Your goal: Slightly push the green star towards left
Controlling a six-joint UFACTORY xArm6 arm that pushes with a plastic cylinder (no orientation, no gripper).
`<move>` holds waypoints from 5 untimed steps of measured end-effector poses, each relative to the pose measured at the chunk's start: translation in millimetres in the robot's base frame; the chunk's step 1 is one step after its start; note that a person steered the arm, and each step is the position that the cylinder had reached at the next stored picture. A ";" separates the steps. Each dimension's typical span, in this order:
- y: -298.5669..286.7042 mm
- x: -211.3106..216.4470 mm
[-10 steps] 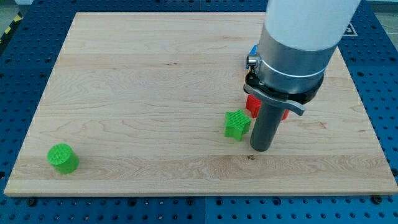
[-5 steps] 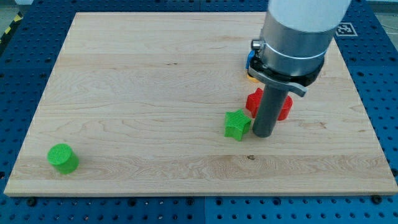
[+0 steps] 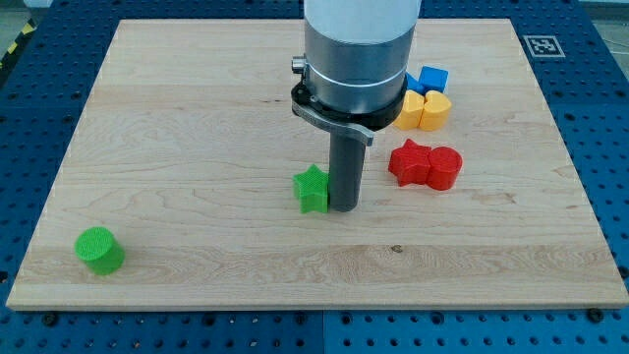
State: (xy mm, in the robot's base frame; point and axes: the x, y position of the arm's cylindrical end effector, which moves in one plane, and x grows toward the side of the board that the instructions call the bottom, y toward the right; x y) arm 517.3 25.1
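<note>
The wide grey and white arm body (image 3: 359,49) runs off the view's top and covers the bench (image 3: 197,118) behind it. It also hides the left edge of a yellow block (image 3: 409,111), whose shape I cannot make out. A second yellow block (image 3: 436,108) touches that one on its right, and it looks heart-like, though I cannot be sure. A blue cube (image 3: 430,80) sits just behind the pair, with its lower part hidden by them.

My tip (image 3: 343,208) is the end of one plain dark rod. It holds nothing and rests on the bench. The green star (image 3: 312,189) lies right against my tip's left side, touching it or nearly so; the seam is too tight to tell. The star is a little below the middle of the bench.

To the right of my tip and slightly up the view, two red blocks touch each other. The nearer red block (image 3: 408,160) has a lumpy outline and the farther red block (image 3: 445,168) looks round. Both are clear of the rod.

Far to my tip's left and lower, near the bench's bottom-left corner, a green cylinder (image 3: 99,250) stands alone. Bare wood lies between it and the star.
</note>
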 end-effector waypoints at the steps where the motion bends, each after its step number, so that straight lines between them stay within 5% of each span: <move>1: 19.8 -16.3; 5: -77.4 -0.8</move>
